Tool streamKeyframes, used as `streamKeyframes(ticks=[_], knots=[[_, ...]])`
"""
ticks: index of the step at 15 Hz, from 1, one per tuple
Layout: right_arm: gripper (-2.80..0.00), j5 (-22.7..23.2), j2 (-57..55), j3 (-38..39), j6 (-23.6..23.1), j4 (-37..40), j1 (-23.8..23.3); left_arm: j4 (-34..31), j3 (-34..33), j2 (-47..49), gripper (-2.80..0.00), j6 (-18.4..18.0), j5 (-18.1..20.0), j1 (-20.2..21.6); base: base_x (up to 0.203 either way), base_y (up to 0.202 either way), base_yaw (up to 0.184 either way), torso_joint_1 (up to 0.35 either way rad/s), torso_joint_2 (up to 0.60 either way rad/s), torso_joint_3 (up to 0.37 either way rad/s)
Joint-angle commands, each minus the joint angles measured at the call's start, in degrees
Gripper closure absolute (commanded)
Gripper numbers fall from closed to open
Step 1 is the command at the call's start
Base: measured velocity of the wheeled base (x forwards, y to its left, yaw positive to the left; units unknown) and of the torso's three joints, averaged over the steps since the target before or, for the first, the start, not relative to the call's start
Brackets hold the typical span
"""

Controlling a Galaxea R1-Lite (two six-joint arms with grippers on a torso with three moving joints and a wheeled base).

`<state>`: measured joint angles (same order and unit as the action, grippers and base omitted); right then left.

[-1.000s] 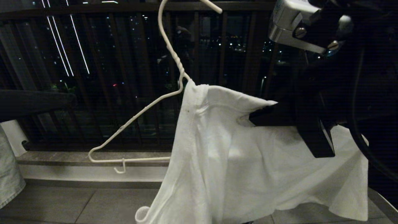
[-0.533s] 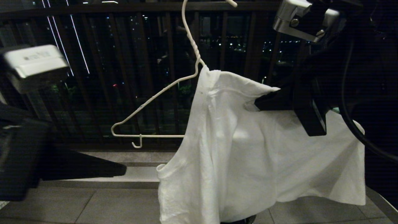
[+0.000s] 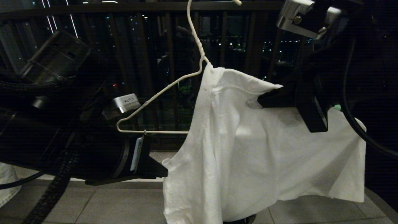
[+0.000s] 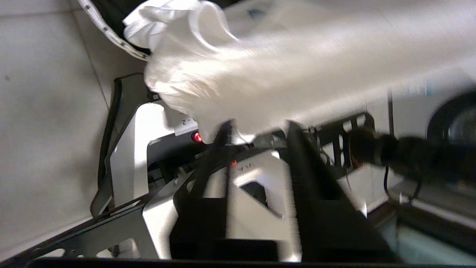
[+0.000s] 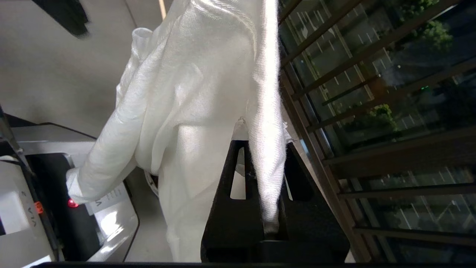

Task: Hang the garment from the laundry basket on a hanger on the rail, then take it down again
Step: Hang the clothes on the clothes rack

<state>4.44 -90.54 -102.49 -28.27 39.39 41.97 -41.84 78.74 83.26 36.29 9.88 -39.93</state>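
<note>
So the white T-shirt (image 3: 248, 149) is only half on the wire hanger (image 3: 161, 93). It's bunched around the hanger's neck and over one shoulder, while the other shoulder and the bottom bar stick out bare. The hook runs up out of the top of the head view, so I can't see if it's actually on the rail. No basket in sight either.

The right hand (image 5: 266, 208) is clamped on a fold of the shirt's edge. In its wrist view the cloth runs straight down between the two black fingers (image 5: 230, 193). The left hand (image 3: 155, 169) is low, just beside the shirt's dangling sleeve and under the hanger's bare end. Its fingers stand a bit apart in the wrist view, nothing between them that I can make out, though that picture is smeared.

What I'd worry about:
- The weight's all on one side, so the hanger is tilted. If the right hand pulls sideways, the hanger could swing or hop off whatever holds the hook.
- The left arm is very close to the bare wire end and its little notch hook. A bump there could knock the hanger or snag it.
- If the left hand closes on just the sleeve, the shirt may slide off instead of spreading over the empty shoulder.
</note>
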Motion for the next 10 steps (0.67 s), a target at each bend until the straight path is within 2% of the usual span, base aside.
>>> streamKeyframes(ticks=[1, 3, 6, 9, 10], knots=[[0.00, 0.05, 0.72, 0.01, -0.21, 0.25, -0.40, 1.16, 0.01, 3.11, -2.80, 1.34, -2.06, 0.02, 0.000, 0.000, 0.000, 0.000, 0.00, 0.000], [0.00, 0.05, 0.80, 0.01, -0.24, 0.25, -1.07, 2.59, 0.13, 3.29, -2.80, 3.35, -3.90, 0.02, 0.000, 0.000, 0.000, 0.000, 0.00, 0.000], [0.00, 0.05, 1.50, 0.09, -0.29, 0.41, -2.06, 2.80, 0.36, 3.05, -2.80, 4.88, -4.16, 0.02, 0.000, 0.000, 0.000, 0.000, 0.00, 0.000], [0.00, 0.05, 2.03, 0.53, -0.38, 0.60, -3.15, 2.67, 0.85, 2.21, -2.80, 5.08, -4.99, 0.02, 0.000, 0.000, 0.000, 0.000, 0.00, 0.000], [0.00, 0.05, 2.03, 0.53, -0.38, 0.60, -3.54, 2.57, 1.24, 1.41, -2.80, 5.16, -6.65, 0.02, 0.000, 0.000, 0.000, 0.000, 0.00, 0.000]])
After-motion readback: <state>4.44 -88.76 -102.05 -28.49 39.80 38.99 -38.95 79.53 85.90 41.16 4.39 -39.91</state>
